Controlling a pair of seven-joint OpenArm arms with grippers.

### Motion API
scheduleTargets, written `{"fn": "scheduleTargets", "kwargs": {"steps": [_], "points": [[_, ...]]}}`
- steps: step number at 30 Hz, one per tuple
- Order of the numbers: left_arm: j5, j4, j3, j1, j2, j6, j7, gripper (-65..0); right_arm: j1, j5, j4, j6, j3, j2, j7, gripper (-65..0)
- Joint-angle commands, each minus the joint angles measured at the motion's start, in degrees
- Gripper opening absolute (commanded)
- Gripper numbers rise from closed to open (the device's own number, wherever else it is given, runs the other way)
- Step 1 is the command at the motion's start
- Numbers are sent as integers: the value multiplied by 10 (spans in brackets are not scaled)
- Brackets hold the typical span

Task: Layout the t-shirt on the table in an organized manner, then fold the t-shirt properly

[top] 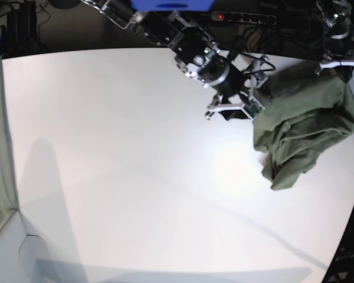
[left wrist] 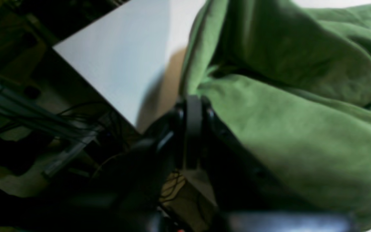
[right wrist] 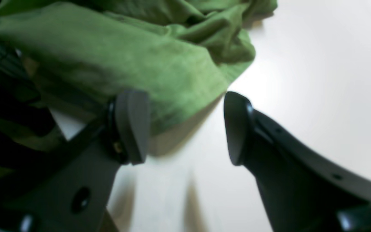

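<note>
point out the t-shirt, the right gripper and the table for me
t-shirt [top: 307,127]: base view, on the bunched middle of the green cloth.
right gripper [right wrist: 185,129]: right wrist view, midway between its two spread fingertips.
table [top: 135,165]: base view, on a bare stretch of the white top.

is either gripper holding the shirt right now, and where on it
The left gripper is shut on an edge of the t-shirt, by the table rim. The right gripper is open, holding nothing.
</note>
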Motion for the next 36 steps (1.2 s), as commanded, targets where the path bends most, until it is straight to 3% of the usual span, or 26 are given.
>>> {"fn": "scheduleTargets", "kwargs": {"steps": [1,17,27,36], "points": [[-1,8,-1,1,-5,0,-14,-647,7,0,-4,1,0,-19,13,-281],[-1,8,-1,0,-3,0,-14,-647,11,0,-136,2,-16,-24,102,-280],[-1,8,4,-3,12,0,-14,-647,11,0,-140,2,-24,-24,103,-280],[-1,8,38,-7,12,0,-13,-647,12,0,-136,2,-93,-24,103,-280]]}}
